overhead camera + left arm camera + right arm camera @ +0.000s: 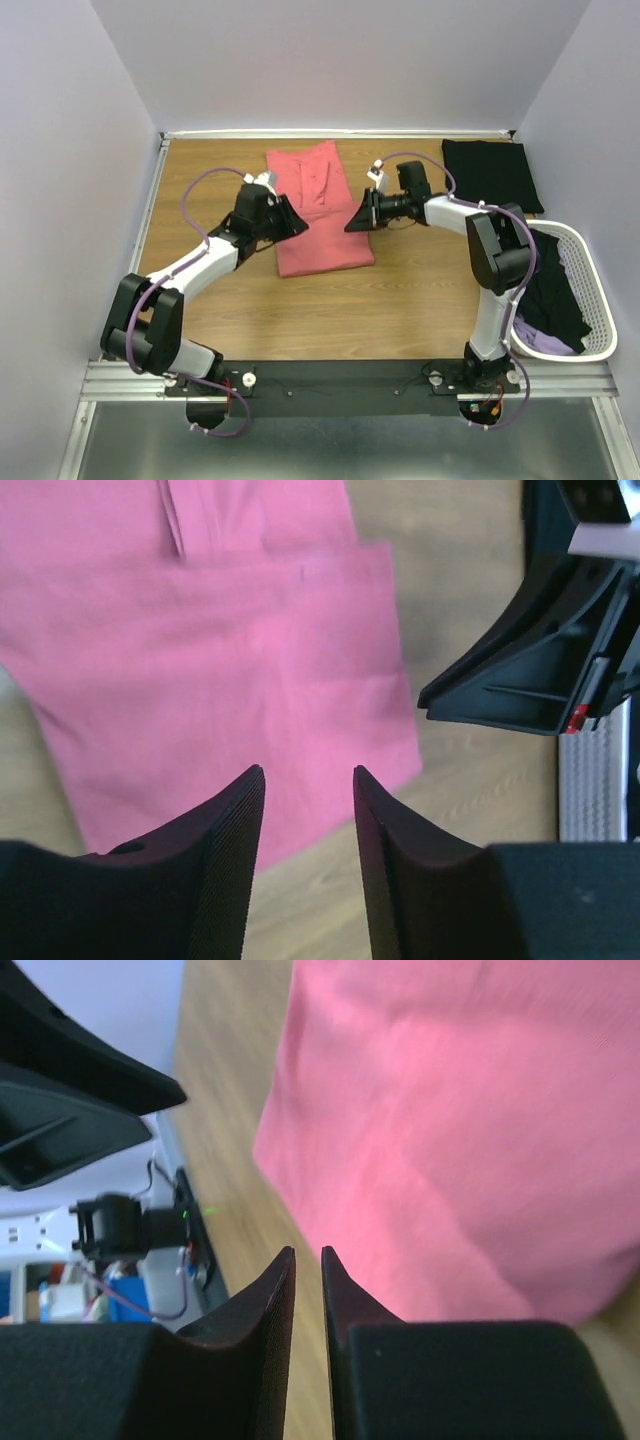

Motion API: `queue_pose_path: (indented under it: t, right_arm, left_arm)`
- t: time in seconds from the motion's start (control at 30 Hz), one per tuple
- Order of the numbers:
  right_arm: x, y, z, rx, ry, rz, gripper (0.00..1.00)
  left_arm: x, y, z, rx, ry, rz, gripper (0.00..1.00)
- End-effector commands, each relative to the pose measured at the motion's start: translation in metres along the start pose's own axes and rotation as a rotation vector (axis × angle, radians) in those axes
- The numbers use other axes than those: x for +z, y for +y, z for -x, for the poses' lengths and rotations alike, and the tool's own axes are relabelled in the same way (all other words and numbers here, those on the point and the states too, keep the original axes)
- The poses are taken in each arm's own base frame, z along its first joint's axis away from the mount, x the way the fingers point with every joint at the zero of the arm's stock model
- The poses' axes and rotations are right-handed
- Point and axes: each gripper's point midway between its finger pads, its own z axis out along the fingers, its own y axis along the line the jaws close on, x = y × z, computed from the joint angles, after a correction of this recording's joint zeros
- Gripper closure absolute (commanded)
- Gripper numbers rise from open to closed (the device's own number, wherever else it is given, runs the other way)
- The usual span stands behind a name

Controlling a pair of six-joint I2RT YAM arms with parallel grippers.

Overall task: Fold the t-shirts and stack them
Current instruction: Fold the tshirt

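Note:
A coral-pink t-shirt (318, 210) lies folded into a tall rectangle on the wooden table, mid-back. My left gripper (297, 225) hovers at its lower left edge, open, with only cloth and table showing between the fingers (308, 770). My right gripper (352, 222) sits at the shirt's right edge, its jaws a narrow slit apart with nothing in them (307, 1251). The pink shirt (200, 660) fills the left wrist view, and the same shirt (460, 1130) fills the right wrist view. A black t-shirt (492, 175) lies folded at the back right.
A white slatted basket (603, 318) stands at the right edge, holding crumpled black cloth (550, 295) and lilac cloth (540, 343). The two grippers face each other across the pink shirt, close together. Walls close in the table at the back and on both sides.

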Motion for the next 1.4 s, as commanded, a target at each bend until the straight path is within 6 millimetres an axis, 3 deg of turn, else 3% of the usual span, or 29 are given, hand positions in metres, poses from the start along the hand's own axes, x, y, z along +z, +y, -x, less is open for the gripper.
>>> queue_pose_path:
  t: [0.0, 0.13, 0.27, 0.47, 0.6, 0.7, 0.83, 0.9, 0.93, 1.07, 1.2, 1.37]
  right_arm:
    - [0.005, -0.003, -0.044, 0.058, 0.065, 0.022, 0.76]
    - [0.006, -0.030, -0.091, 0.134, 0.133, -0.012, 0.77]
    - [0.009, -0.058, -0.117, 0.187, 0.173, -0.050, 0.77]
    - [0.001, -0.075, -0.125, 0.246, 0.166, -0.085, 0.78]
    - [-0.005, -0.057, -0.112, 0.213, 0.133, -0.077, 0.77]
    - [-0.006, -0.033, -0.101, 0.183, 0.118, -0.049, 0.77]
    - [0.010, 0.007, -0.095, 0.105, 0.130, -0.019, 0.77]
    - [0.028, 0.035, -0.093, 0.047, 0.144, 0.005, 0.77]
    - [0.038, 0.047, -0.098, 0.024, 0.161, 0.016, 0.77]
    - [0.067, 0.078, -0.084, -0.054, 0.118, 0.087, 0.78]
    - [0.093, 0.062, -0.092, 0.030, 0.119, 0.112, 0.78]
    - [0.113, 0.028, -0.116, 0.108, 0.166, 0.060, 0.78]
  left_arm:
    - [-0.005, 0.030, -0.055, -0.038, 0.136, 0.094, 0.56]
    - [-0.005, 0.056, -0.083, -0.047, 0.212, 0.172, 0.61]
    - [-0.003, 0.079, -0.106, -0.061, 0.292, 0.248, 0.63]
    - [-0.010, 0.104, -0.124, -0.096, 0.330, 0.308, 0.65]
    - [-0.023, 0.116, -0.114, -0.084, 0.289, 0.349, 0.65]
    - [-0.033, 0.108, -0.097, -0.043, 0.244, 0.347, 0.58]
    - [-0.042, 0.086, -0.073, -0.016, 0.167, 0.298, 0.49]
    - [-0.051, 0.080, -0.058, -0.004, 0.112, 0.301, 0.46]
    - [-0.054, 0.079, -0.054, 0.000, 0.099, 0.311, 0.46]
    - [-0.069, 0.081, -0.033, 0.035, 0.021, 0.369, 0.43]
    - [-0.076, 0.080, -0.029, 0.042, -0.005, 0.372, 0.41]
    - [-0.075, 0.088, -0.043, 0.036, 0.017, 0.378, 0.41]
